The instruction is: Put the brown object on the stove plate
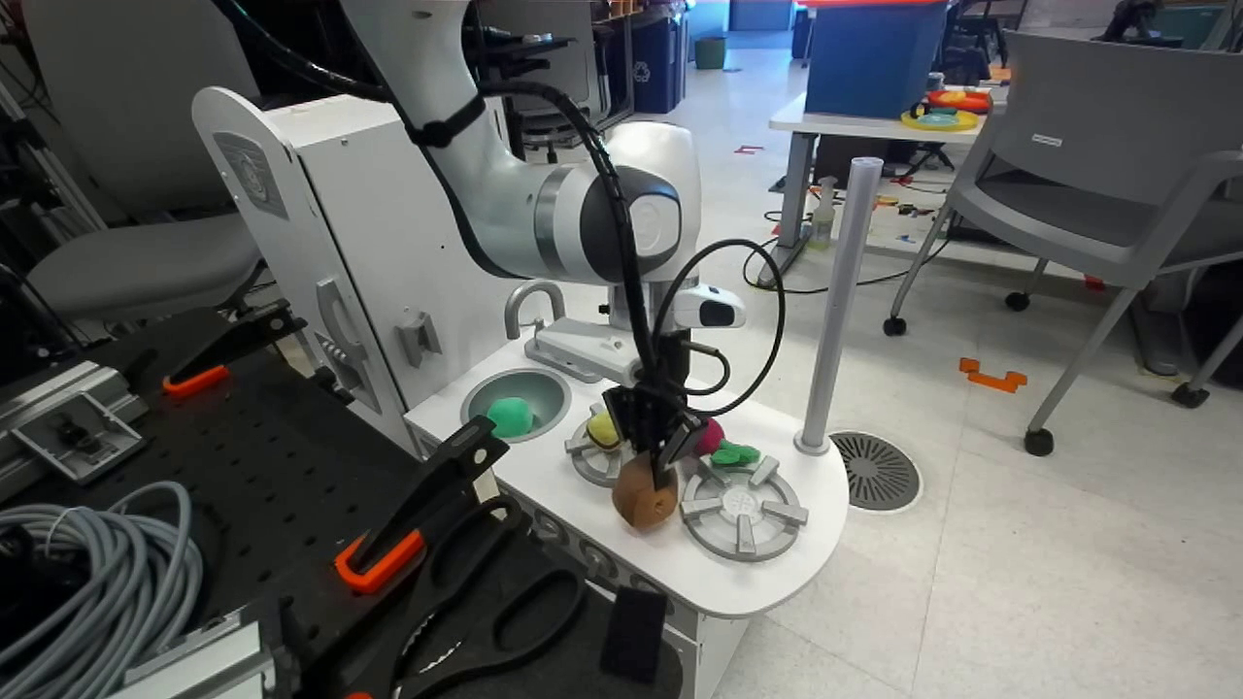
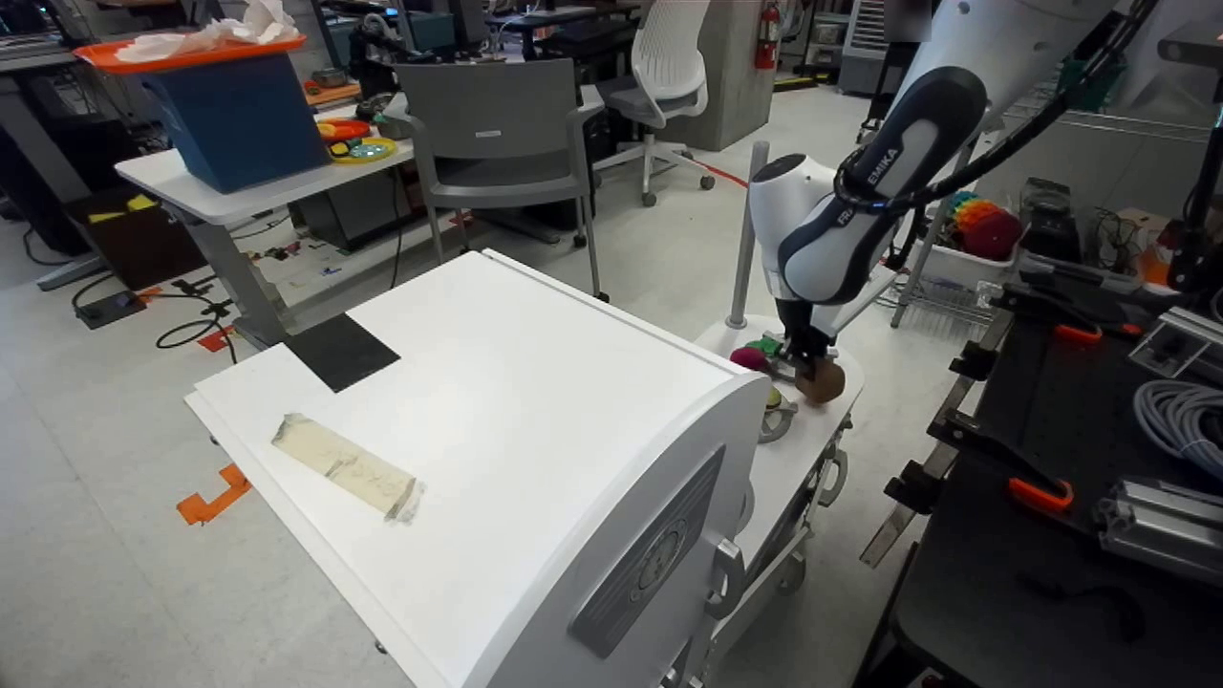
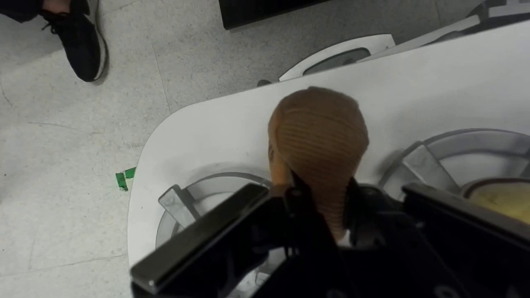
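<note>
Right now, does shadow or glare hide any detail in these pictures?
In the wrist view, the black gripper is so dark that much detail is lost, though ridges show on the rounded brown lump; there, soft shadow edges the silvery-grey spoked stove plate; in an exterior view, the broad white panel looks bright, its middle nearly washed out.

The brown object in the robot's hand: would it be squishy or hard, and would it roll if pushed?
The brown object is probably soft: its ribbed surface looks like cloth, and it narrows where the hand pinches it. The ribbing likely makes it less slippery. Being rounded but uneven, it might roll only a little.
</note>
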